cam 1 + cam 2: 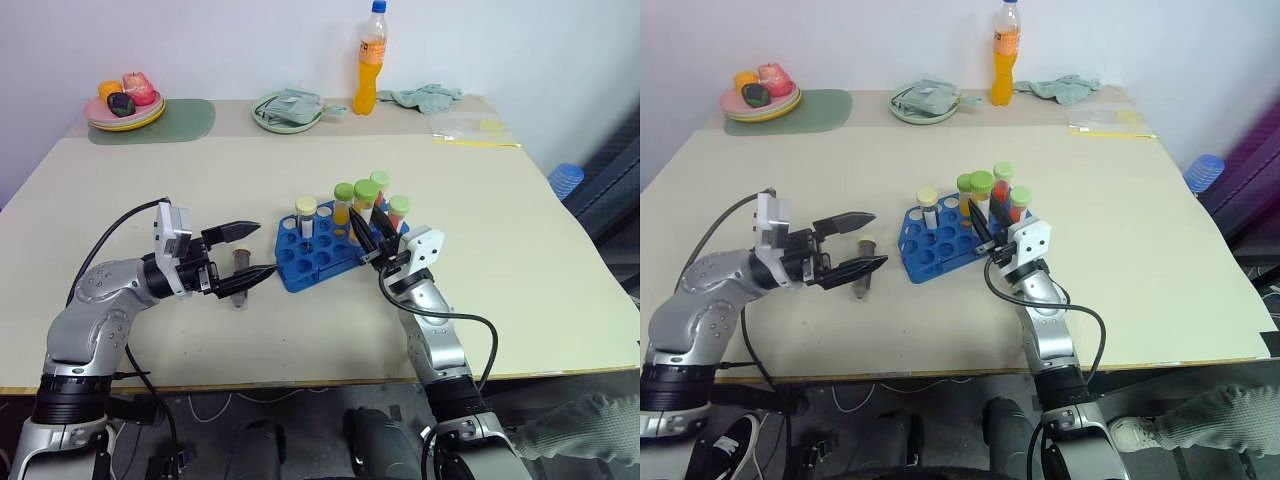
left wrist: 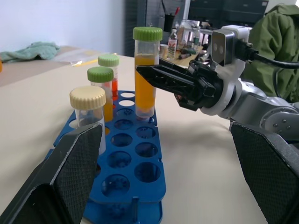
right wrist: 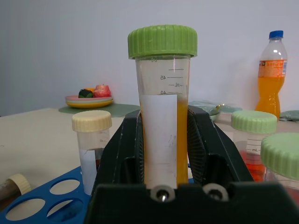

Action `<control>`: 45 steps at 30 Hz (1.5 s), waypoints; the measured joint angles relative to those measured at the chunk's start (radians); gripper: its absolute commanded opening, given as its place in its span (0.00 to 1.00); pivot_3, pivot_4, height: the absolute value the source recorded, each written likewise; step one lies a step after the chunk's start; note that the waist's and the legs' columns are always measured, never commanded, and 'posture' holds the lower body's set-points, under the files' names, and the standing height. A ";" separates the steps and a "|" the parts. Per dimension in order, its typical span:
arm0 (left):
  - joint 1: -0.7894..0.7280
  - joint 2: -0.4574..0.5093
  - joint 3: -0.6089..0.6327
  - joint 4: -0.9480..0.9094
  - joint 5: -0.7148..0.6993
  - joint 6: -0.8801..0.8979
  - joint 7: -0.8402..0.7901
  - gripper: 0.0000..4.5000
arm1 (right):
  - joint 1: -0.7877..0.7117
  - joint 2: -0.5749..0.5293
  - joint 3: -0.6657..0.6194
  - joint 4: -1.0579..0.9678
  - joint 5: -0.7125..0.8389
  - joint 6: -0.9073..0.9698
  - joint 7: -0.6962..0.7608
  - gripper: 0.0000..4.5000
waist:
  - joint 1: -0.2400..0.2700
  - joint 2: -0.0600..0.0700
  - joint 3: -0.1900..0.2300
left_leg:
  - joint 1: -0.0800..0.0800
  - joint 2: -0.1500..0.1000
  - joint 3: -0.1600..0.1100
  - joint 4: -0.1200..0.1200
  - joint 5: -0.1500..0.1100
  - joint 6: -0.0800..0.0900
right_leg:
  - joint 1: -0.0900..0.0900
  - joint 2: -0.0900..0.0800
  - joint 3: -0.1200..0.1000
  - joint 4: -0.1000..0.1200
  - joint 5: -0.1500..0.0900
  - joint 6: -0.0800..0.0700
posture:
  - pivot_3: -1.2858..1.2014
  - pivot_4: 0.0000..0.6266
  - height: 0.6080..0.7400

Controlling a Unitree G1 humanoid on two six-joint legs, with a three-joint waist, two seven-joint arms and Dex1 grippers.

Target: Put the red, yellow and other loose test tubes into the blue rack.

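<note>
I've got the right end effector (image 1: pixel 364 233) clamped on the yellow tube (image 3: pixel 162 112), upright at the blue rack (image 1: pixel 315 255), left end effector (image 1: pixel 247 252) wide open over a loose tube (image 1: pixel 240 276) on desk (image 1: pixel 500 250).

Glossy blue plastic rack (image 2: pixel 126 154); clear plastic tube with ribbed green cap and matt white paper label (image 3: pixel 162 116); matt smooth beige desk (image 1: pixel 150 190).
</note>
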 measured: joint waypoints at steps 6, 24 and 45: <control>-0.004 0.000 0.000 0.001 0.001 -0.002 -0.002 1.00 | 0.011 0.000 0.001 0.025 -0.014 -0.021 -0.003 0.19 | 0.000 0.000 0.000 | 0.000 0.000 0.000 0.000 0.000 0.000 | 0.000 0.000 0.000 0.000 0.000 0.000 | 0.52 0.24 1.00; -0.003 -0.001 0.000 0.001 0.006 -0.016 0.000 1.00 | -0.032 -0.010 -0.012 0.118 -0.020 -0.082 -0.003 0.19 | 0.000 0.000 0.000 | 0.008 0.000 0.001 -0.001 0.000 0.000 | 0.007 0.000 0.001 0.000 0.000 0.000 | 0.52 0.24 1.00; -0.007 -0.018 0.000 0.011 0.022 -0.040 -0.001 1.00 | -0.018 -0.019 0.004 0.108 -0.026 -0.048 0.016 0.40 | 0.000 0.000 0.000 | 0.009 0.000 0.001 -0.001 0.000 0.000 | 0.008 0.000 0.001 0.000 0.000 0.000 | 0.52 0.24 1.00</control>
